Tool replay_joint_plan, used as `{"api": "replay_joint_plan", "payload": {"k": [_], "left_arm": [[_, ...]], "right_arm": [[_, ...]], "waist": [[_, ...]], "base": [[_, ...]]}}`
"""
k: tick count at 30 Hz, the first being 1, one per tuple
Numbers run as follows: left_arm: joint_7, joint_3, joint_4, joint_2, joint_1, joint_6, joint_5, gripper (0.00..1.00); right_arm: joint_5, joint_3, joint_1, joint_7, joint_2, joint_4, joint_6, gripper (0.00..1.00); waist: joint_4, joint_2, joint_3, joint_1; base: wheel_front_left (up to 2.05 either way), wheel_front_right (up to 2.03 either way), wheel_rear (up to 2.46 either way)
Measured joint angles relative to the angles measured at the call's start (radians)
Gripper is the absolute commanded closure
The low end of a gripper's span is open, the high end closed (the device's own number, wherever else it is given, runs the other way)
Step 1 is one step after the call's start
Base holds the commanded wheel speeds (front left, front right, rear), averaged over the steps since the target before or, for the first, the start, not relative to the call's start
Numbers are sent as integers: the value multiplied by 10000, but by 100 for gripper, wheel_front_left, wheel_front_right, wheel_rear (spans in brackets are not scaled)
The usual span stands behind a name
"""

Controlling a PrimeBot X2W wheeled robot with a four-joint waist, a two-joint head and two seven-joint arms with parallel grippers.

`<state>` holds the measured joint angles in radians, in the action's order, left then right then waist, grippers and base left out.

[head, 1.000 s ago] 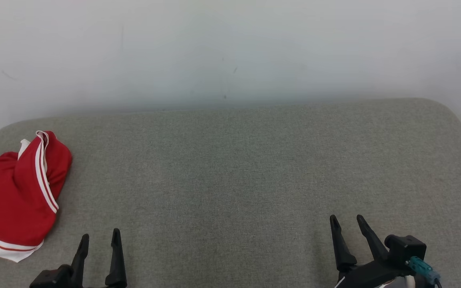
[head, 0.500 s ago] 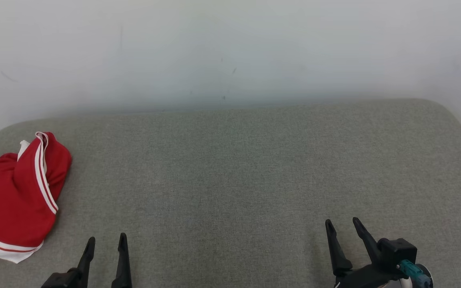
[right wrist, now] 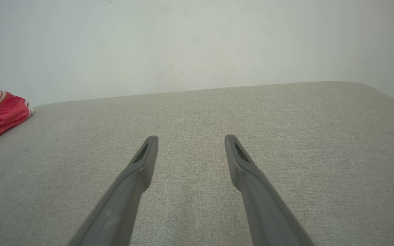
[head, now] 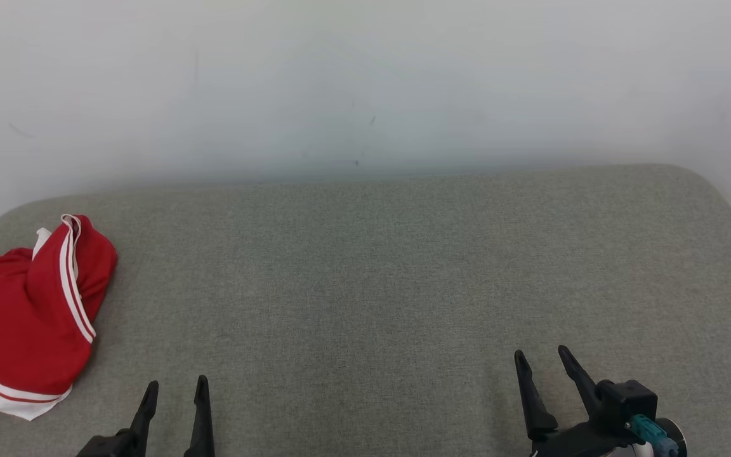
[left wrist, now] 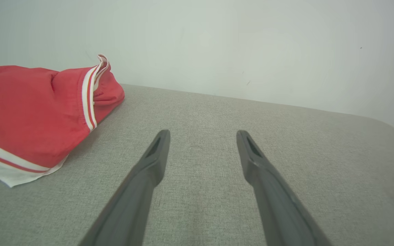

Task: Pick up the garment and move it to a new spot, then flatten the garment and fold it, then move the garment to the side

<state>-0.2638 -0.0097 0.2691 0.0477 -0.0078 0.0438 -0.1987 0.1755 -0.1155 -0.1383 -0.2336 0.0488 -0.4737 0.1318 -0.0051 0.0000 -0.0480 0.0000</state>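
— What are the pincers doing?
— The left pincer [head: 176, 382] is spread apart with nothing in it. The right pincer [head: 540, 351] is the same. Both hang over the grey bench [head: 365, 266].
— Where is the garment?
— The red garment [head: 23, 317] lies in a heap at the bench's left end, near the left pincer, not touching it.
— Which step is it?
— The first, I think: picking it up. The left pincer should go left, come down and squeeze.

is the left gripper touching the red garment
Apart. In the left wrist view, bare grey cushion shows between the left gripper and the red garment lying to its left.
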Motion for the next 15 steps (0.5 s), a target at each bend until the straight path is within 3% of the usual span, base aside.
{"api": "replay_joint_plan", "payload": {"k": [8, 15], "left_arm": [[-2, -63, 21, -2, 10, -54, -81, 0], [-2, 42, -25, 0, 80, -163, -140, 0]], "right_arm": [[-15, 86, 8, 0, 4, -21, 0, 0], [-42, 128, 88, -33, 6, 81, 0, 0]], "waist": [[37, 0, -74, 0], [539, 0, -168, 0]], "base": [[0, 0, 0], [0, 0, 0]]}}
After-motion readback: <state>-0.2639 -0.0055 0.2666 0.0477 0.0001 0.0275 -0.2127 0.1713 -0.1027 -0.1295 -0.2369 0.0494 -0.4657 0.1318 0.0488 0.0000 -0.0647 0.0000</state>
